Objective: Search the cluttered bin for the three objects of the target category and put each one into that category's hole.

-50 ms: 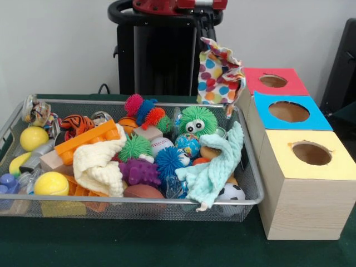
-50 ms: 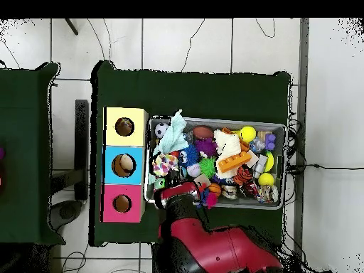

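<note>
We note the wire bin (image 1: 251, 198) as our landmark, on the green table (image 1: 139, 245). At the bin's left end sit a small jar (image 1: 36, 111), a yellow ball (image 1: 33, 138) and a second yellow ball (image 1: 51, 183) near the front rim. Right of those, an orange block (image 1: 92, 136) lies above a cream cloth (image 1: 100, 164), with a striped tiger toy (image 1: 77, 123) behind. Mid-bin we log a purple spiky toy (image 1: 139, 171), a green spiky ball (image 1: 134, 147), a blue spiky ball (image 1: 168, 161) and a brown football (image 1: 143, 192). Toward the right end, a green fuzzy toy with eyes (image 1: 197, 121) sits behind a pale mint cloth (image 1: 214, 167) that drapes over the front rim, beside a soccer ball (image 1: 231, 193). Above the bin's far right corner a polka-dot cloth (image 1: 219, 75) hangs in the air, clear of the other things. In the overhead view the gripper (image 2: 174, 190) is over that same corner, the cloth (image 2: 165, 163) just beyond it; its fingers grip the cloth. Right of the bin stand three boxes with holes: yellow (image 1: 311, 153), blue (image 1: 289, 112), red (image 1: 273, 81).
</note>
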Motion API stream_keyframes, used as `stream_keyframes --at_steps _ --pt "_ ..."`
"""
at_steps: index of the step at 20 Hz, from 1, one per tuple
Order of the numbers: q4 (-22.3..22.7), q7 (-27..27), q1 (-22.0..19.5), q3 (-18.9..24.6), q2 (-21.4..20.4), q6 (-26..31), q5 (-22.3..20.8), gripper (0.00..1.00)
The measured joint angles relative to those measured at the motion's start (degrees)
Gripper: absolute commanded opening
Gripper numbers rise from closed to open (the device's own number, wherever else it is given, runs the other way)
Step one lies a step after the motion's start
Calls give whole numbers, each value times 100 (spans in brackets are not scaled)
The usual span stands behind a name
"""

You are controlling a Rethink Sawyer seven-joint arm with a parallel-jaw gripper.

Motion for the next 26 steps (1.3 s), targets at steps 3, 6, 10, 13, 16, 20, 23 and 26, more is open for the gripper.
stream_keyframes --at_steps 3,6,10,13,16,20,23,26 --pt "129 0 -86 331 -22 0 249 0" --pt "217 0 -78 499 -46 -1 457 0" --pt "325 0 81 522 -48 0 719 0" --pt "354 0 209 521 -54 -1 828 0" --pt "353 0 379 483 -56 -1 940 0" --pt "286 0 930 63 122 -2 1125 0" --pt "202 0 1494 -397 411 -3 1237 0" --pt "182 0 1850 -723 639 -3 1250 0"
